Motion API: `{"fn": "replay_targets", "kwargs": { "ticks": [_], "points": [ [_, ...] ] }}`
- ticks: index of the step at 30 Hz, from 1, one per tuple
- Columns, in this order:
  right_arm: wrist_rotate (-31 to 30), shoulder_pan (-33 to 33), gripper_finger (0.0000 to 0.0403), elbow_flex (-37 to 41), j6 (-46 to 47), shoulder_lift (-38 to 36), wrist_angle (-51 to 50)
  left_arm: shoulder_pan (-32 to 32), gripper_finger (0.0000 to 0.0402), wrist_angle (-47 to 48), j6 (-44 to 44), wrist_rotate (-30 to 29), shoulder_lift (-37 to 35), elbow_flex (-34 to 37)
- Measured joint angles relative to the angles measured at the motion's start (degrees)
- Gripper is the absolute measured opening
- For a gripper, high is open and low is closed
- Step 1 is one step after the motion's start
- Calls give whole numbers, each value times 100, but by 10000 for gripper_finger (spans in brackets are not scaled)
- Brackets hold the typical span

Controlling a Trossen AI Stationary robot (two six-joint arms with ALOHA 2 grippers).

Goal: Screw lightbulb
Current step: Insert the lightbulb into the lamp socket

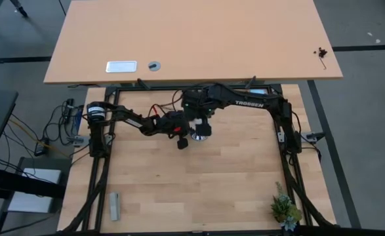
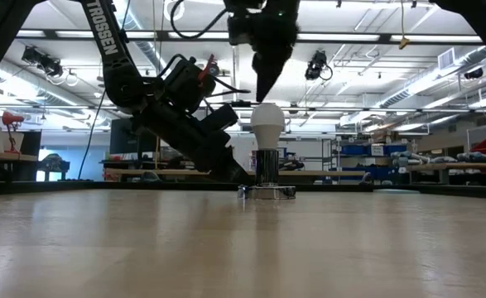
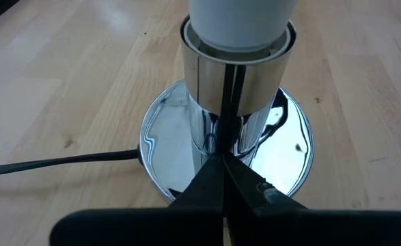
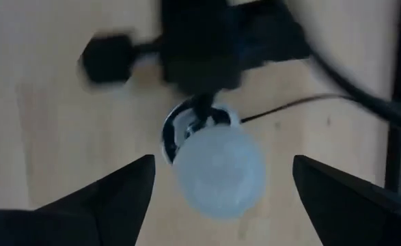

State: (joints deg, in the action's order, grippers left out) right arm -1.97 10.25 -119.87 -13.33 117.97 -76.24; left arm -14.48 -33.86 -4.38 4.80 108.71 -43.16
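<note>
The white frosted lightbulb (image 2: pixel 267 124) stands upright with its neck in the silver socket (image 3: pixel 238 75), which rises from a round mirror base (image 3: pixel 292 147) lying on the wooden table. It also shows in the right wrist view (image 4: pixel 219 171). My right gripper (image 4: pixel 224 164) hangs just above the bulb, pointing down. It is open, with its fingers wide apart on either side of the bulb and clear of it. My left gripper (image 3: pixel 222 158) is shut. It slants down from the table's left to the foot of the socket. My left gripper's shut fingertips (image 3: pixel 222 164) rest on the round base plate, right against the foot of the socket's column (image 3: pixel 220 140), where the tip meets its own reflection. The fingers slant down from the table's left. The base lies flat on the table.
The socket's black cord (image 3: pixel 57 162) runs off from the base across the table. A small grey block (image 1: pixel 115 205) lies near the front left corner and a small plant (image 1: pixel 285 208) stands at the front right. A second tabletop (image 1: pixel 192 39) lies beyond the far edge.
</note>
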Motion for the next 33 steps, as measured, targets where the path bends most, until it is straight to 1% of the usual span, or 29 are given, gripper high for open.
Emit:
{"fn": "replay_targets", "kwargs": {
  "ticks": [2, 4, 11, 14, 17, 21, 24, 27, 29, 33],
  "points": [
    [91, -10, 348, 3, -531, 2, -129, 0, 0, 10, -2, 0, 0, 0],
    [138, -5, 340, 71, -741, 4, -110, 0, 0, 30, -2, 0, 0, -1],
    [148, 49, 305, 488, -752, 15, 91, -2, 0, 34, -4, 0, 0, -2],
    [143, 48, 289, 573, -621, 15, 259, -2, 0, 39, -4, 0, 0, -2],
    [141, 45, 271, 577, -142, 13, 323, -2, 0, 39, -5, 0, 0, -2],
    [139, 67, 247, 577, 848, 9, 324, -2, 0, 39, -6, 0, 0, -2],
    [92, 108, 241, 577, 2095, 7, 301, -2, 0, 41, -5, 0, 0, -2],
    [19, 152, 244, 577, 3410, 2, 193, -2, 0, 39, -5, 0, 0, -2],
    [51, 180, 252, 577, 3632, 0, 195, -2, 0, 39, -5, 0, 0, -2],
    [115, 190, 274, 577, 3382, 0, 188, -2, 0, 43, -6, 0, 0, -2]
  ]
}}
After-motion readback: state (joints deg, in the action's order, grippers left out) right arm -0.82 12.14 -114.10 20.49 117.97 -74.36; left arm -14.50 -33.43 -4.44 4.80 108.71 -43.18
